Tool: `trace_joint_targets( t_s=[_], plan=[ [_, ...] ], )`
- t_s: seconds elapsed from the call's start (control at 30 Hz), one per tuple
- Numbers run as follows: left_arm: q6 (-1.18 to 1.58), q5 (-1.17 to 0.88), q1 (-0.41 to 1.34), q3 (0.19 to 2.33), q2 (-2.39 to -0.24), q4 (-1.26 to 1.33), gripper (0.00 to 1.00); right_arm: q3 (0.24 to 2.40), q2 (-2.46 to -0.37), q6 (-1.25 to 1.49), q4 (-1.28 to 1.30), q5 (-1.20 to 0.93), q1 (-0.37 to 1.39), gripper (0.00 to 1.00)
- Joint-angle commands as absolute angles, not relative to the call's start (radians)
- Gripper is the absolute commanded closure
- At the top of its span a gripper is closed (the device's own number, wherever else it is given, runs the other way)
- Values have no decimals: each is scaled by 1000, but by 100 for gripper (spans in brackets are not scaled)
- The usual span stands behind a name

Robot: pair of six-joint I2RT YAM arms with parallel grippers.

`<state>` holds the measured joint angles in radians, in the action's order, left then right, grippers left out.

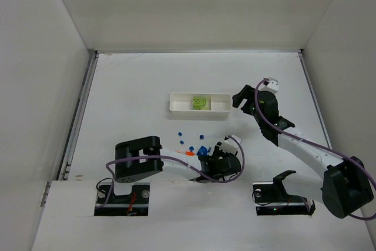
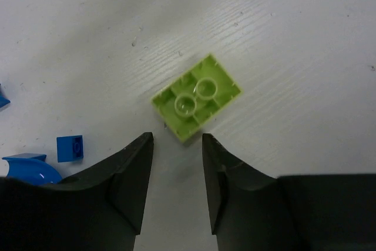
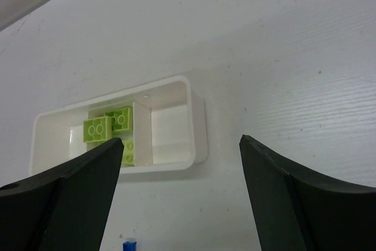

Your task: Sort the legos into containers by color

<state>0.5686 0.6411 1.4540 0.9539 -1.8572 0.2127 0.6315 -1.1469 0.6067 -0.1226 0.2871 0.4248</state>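
Observation:
A lime green lego (image 2: 197,98) lies studs-down on the table just ahead of my left gripper (image 2: 176,139), which is open and empty; its corner sits at the mouth of the jaws. In the top view the left gripper (image 1: 218,150) is low among loose blue legos (image 1: 202,150) and an orange one (image 1: 189,153). The white tray (image 1: 176,105) holds several green legos (image 1: 200,103) in its middle compartment. My right gripper (image 1: 237,99) is wide open and empty just right of the tray. In the right wrist view the right gripper (image 3: 180,142) faces the tray (image 3: 197,145) and its green legos (image 3: 108,124).
Small blue pieces (image 2: 70,148) and a curved blue piece (image 2: 29,167) lie left of the left fingers. A blue speck (image 3: 129,244) lies below the tray. The tray's right compartment (image 3: 170,127) holds nothing. White walls enclose the table on three sides.

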Motion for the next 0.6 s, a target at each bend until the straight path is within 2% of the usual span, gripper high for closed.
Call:
trace_joint_targets(
  t_s=[0.0,0.07,0.23,0.3,0.4,0.57],
  plan=[
    [565,686,1453,957,-1807,239,73,620,-1144,618,-186,272,424,14],
    [557,699,1450,937,-1763,245,77,620,-1154,620,-189,275,423,14],
    [517,715,1409,888,-1651,262,76,617,-1160,623,-193,278,413,14],
    [511,683,1380,885,-1625,253,65,617,-1163,623,-193,279,412,14],
    [515,580,1366,905,-1630,261,38,618,-1169,623,-193,279,412,14],
    [509,518,1378,1002,-1747,238,27,615,-1163,623,-193,282,406,13]
  ],
)
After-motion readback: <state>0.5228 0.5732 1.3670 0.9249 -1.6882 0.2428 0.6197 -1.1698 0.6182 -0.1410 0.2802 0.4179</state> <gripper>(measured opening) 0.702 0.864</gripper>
